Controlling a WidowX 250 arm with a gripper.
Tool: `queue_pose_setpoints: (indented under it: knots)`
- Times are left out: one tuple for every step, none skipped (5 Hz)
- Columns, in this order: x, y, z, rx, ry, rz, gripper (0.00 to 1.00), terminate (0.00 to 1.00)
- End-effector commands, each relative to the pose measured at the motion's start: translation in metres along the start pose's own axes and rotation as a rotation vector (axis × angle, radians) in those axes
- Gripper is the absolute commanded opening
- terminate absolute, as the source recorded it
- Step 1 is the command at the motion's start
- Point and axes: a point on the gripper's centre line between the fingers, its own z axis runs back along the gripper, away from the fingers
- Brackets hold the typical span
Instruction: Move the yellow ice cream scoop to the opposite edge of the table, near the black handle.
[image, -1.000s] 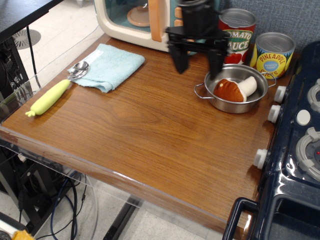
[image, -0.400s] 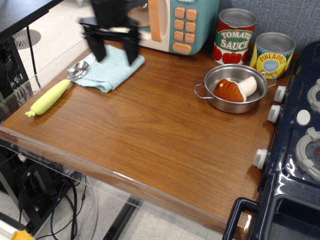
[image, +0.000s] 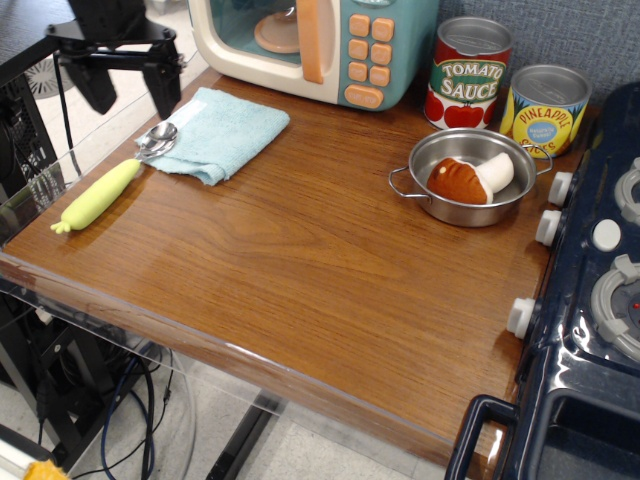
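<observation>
The yellow ice cream scoop (image: 105, 190) lies at the left edge of the wooden table (image: 300, 270), its lime handle pointing to the front left and its silver bowl (image: 158, 137) resting against a light blue towel. My black gripper (image: 132, 98) hangs open above the table's far left corner, just behind and above the scoop's bowl, holding nothing. The black handle (image: 480, 430) of the dark blue toy stove shows at the bottom right, at the opposite edge.
A light blue towel (image: 222, 130) lies beside the scoop. A toy microwave (image: 320, 45) stands at the back. Two cans (image: 472, 70) and a steel pot (image: 470, 178) with toy food sit at the back right. The stove's white knobs (image: 520, 315) line the right edge.
My gripper has swept left across the back of the table, from near the pot to above the far left corner by the scoop. The scoop has not moved.
</observation>
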Motion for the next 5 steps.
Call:
queue_pose_setpoints:
  knots:
    - [-0.012, 0.016, -0.019, 0.081, 0.068, -0.008, 1.00, 0.00]
    - [-0.012, 0.022, -0.031, 0.122, 0.127, 0.015, 1.00, 0.00]
    - [-0.015, 0.029, -0.035, 0.149, 0.151, 0.047, 1.00, 0.00]
    - [-0.014, 0.033, -0.040, 0.160, 0.173, 0.069, 1.00, 0.00]
    - [-0.014, 0.031, -0.041, 0.151, 0.151, 0.057, 0.00, 0.00]
